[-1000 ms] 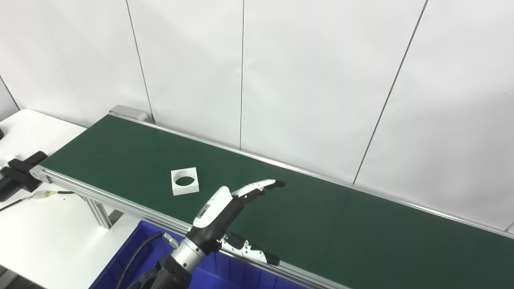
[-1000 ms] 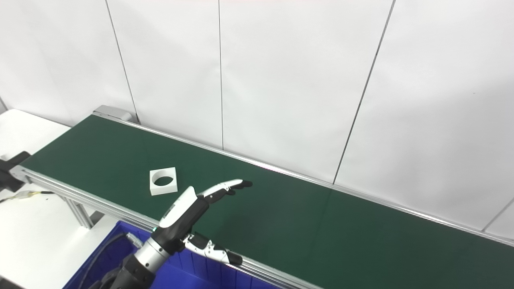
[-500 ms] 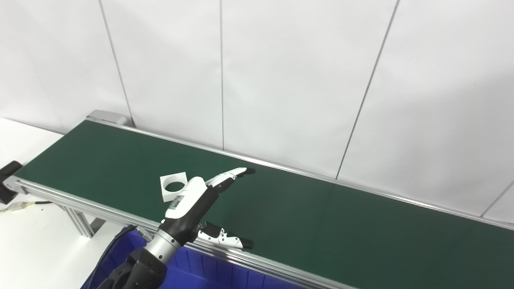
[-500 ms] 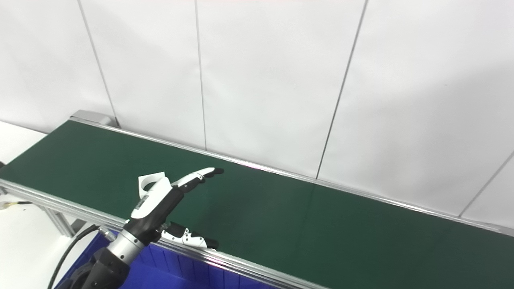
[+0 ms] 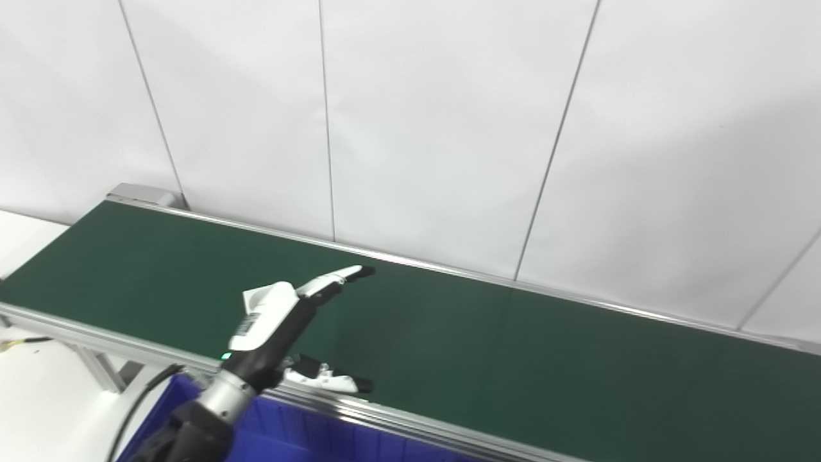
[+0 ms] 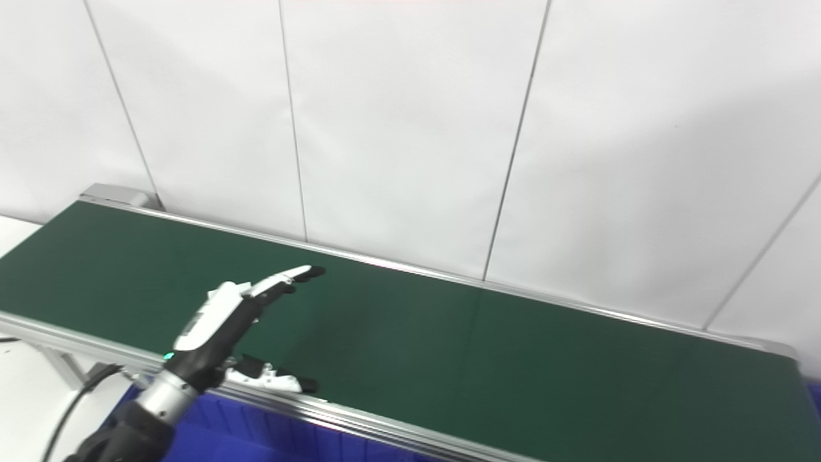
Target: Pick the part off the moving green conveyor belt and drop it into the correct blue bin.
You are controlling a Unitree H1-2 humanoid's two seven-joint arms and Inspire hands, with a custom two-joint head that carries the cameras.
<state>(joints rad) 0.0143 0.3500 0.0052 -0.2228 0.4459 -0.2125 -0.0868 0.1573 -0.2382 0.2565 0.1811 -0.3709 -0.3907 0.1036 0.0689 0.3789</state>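
Since the frame half a second back, both head views have panned right, so the belt's left end now sits nearer the picture's edge; allowing for that, the white part [image 5: 254,296] has slid behind the back of the left hand [image 5: 282,321], where earlier its round hole was plainly visible. Only a white corner of the part shows now, just left of the hand's white shell, lying on the green conveyor belt [image 5: 487,359] in its left half. Whether hand and part touch cannot be told from either view.

Left hand: released, grasping nothing. Fingers [image 5: 337,279] stretched straight toward the belt's far rail, thumb [image 5: 330,380] spread out low along the near rail. A small green light glows at the wrist. A black cable runs down from the forearm.

Right hand: not seen in either view.

Blue bin [image 5: 288,433] sits below the belt's near rail at the bottom edge, partly hidden by the left arm. Aluminium rails edge the belt on both long sides. White panelled wall [image 5: 449,128] behind. White table surface [image 5: 58,410] at lower left.
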